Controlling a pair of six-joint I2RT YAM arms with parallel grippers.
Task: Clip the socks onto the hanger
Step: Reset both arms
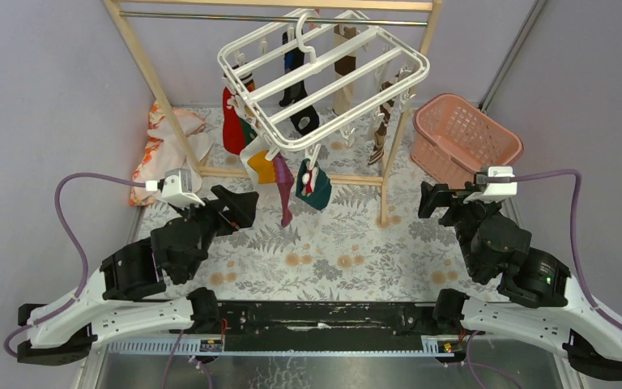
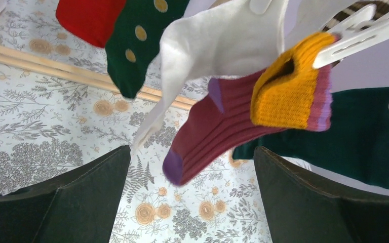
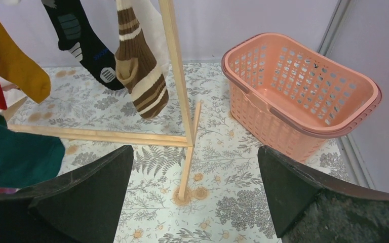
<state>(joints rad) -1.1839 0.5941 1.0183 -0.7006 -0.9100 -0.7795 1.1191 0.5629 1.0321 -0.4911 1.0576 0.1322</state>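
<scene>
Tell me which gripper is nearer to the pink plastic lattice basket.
Right. The right gripper is close beside the basket; the left gripper is far off, near the hanging socks.

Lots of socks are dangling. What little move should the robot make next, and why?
Probably pull the left claw back a little, away from the socks. Both it and the right claw are open and hold nothing, the socks nearest it hang clipped on the hanger, and the pink basket looks empty, so nothing seems left to clip.
</scene>
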